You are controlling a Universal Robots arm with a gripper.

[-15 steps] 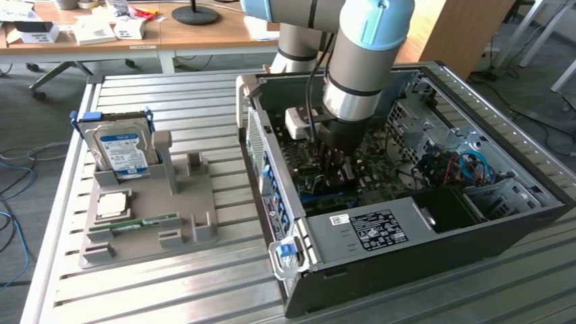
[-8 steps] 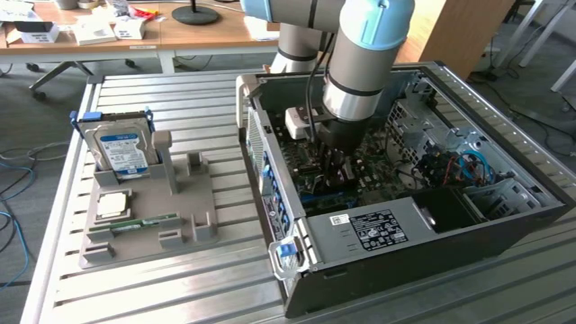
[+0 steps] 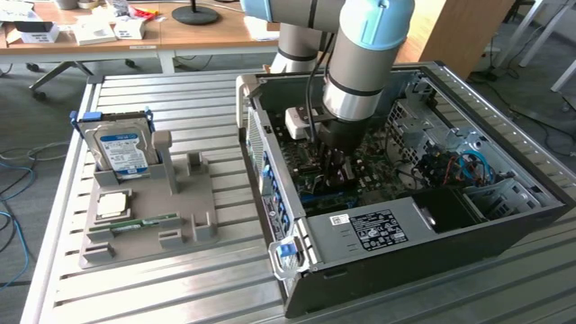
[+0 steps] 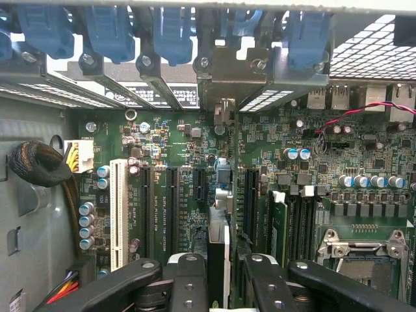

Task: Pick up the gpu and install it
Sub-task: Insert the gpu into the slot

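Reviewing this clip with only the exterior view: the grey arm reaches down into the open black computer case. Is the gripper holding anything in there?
Observer: Yes. The wrist view shows the gripper shut on a thin dark gpu card, seen edge-on.
Operator: Where over the board?
Observer: Above the green motherboard, between two long black expansion slots.
Operator: Any memory fitted?
Observer: One green memory stick stands in a slot beside the silver-framed processor socket.
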